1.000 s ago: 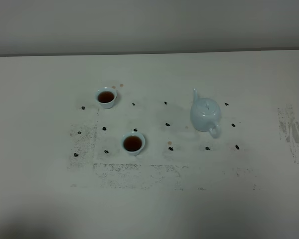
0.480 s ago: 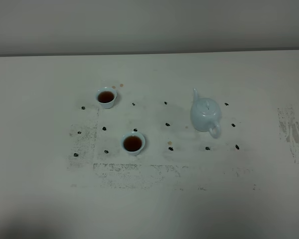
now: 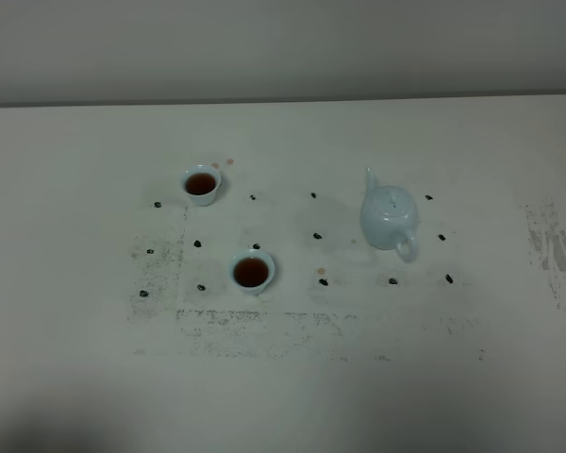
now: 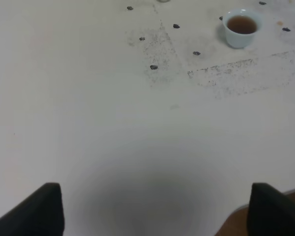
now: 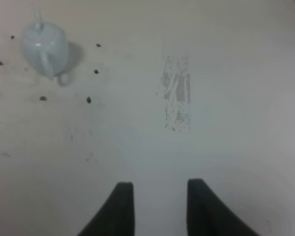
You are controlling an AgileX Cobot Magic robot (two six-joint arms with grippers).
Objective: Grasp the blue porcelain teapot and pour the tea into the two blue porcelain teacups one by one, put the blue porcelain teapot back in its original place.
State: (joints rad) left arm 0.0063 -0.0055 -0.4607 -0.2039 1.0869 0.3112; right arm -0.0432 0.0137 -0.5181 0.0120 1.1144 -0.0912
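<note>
- Now the teapot [image 3: 390, 218] stands upright on the bench [image 3: 472, 377], on the right half in the high view, and nothing touches it.
- Its spout points away toward the far wall and a little to the left; its loop handle [image 3: 407, 249] points toward the near edge, so the long line from spout to handle runs almost from far to near.
- My right claw [image 5: 159, 206] hangs over bare bench, well apart from the teapot [image 5: 44, 46]. The two fingers stand parted with a narrow gap, and nothing is between them.
- From this claw the teapot lies ahead and off to the left, with its handle turned toward me.
- My left claw [image 4: 155, 209] shows only two dark finger ends at the edge of its view, set wide apart and with nothing held. Ahead of it I see the near cup [image 4: 241, 28] and just the base of the far cup; the teapot does not show there.
- The near cup [image 3: 252, 272] and the far cup [image 3: 201, 184] stand on the left half, well apart from the teapot, and both already have dark tea inside.
- I judge the right arm is the nearer one to the teapot, and the handle side is the side that faces it.
- With both cups full and the teapot standing free, I think the pouring and the putting back are done.
</note>
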